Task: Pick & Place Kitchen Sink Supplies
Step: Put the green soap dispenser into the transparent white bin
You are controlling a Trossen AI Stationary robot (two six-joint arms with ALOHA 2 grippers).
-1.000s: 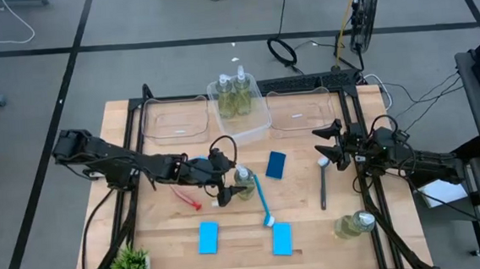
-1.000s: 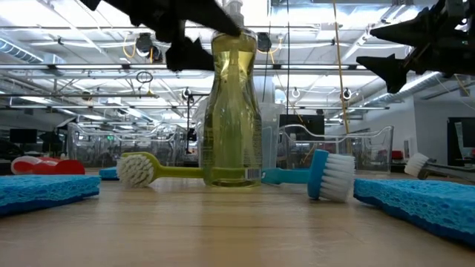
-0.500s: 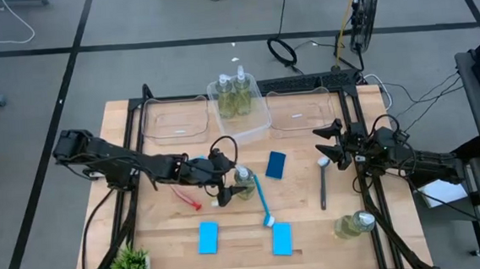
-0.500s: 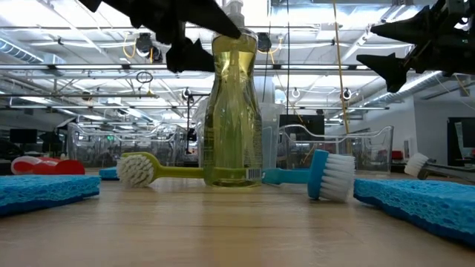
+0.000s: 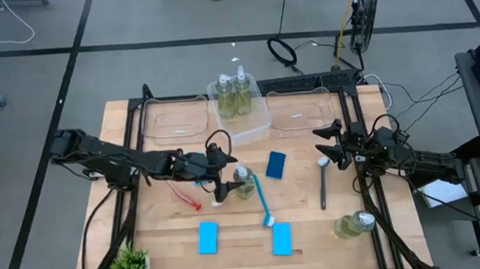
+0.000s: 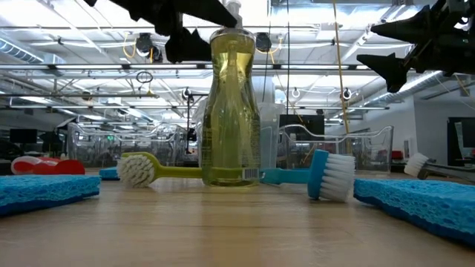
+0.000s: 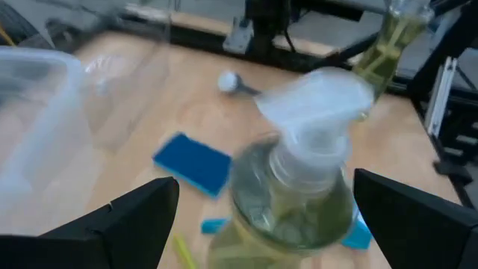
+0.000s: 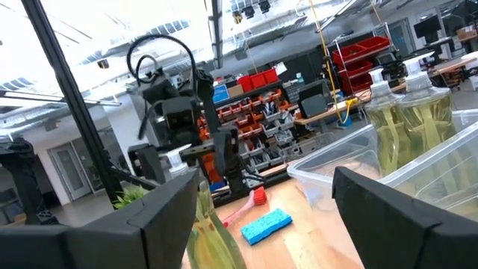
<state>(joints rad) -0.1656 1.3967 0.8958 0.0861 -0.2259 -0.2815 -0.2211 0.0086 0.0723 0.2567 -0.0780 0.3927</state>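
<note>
From above, we see the table with the left gripper near the middle. Its fingers are apart, one on each side of a bottle that stands upright. They hold nothing. The right gripper waits near the table's right edge, fingers apart and empty, above a grey brush. A bin at the far edge holds two bottles. Another bottle stands near the right front corner. A blue brush lies just beside the middle bottle. A red brush lies to the left of the middle bottle. Four sponges lie on the table.

From table height, we see the bottle standing, with the left gripper up by its top.

From the left wrist, the bottle's pump sits between the two fingers, not touching them.

From the right wrist, we see the two bottles in the bin.
</note>
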